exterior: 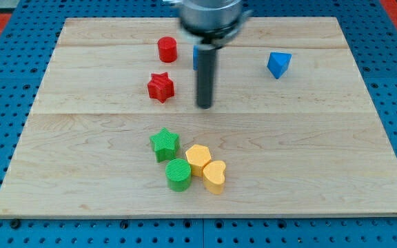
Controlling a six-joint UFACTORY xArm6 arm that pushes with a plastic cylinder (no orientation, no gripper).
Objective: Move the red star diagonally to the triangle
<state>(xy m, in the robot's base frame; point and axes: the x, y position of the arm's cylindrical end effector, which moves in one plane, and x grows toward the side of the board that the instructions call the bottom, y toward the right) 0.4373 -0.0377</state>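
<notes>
The red star (160, 87) lies on the wooden board (309, 138) left of centre. My tip (204, 105) rests on the board a short way to the star's right and slightly lower, not touching it. The blue triangle block (279, 65) sits toward the view's upper right, well right of the rod. A red cylinder (167, 49) stands just above the star.
A blue block (195, 56) is mostly hidden behind the rod. Toward the view's bottom a green star (164, 145), a green cylinder (178, 174), a yellow hexagon (198, 159) and a yellow heart (214, 176) cluster together. Blue pegboard surrounds the board.
</notes>
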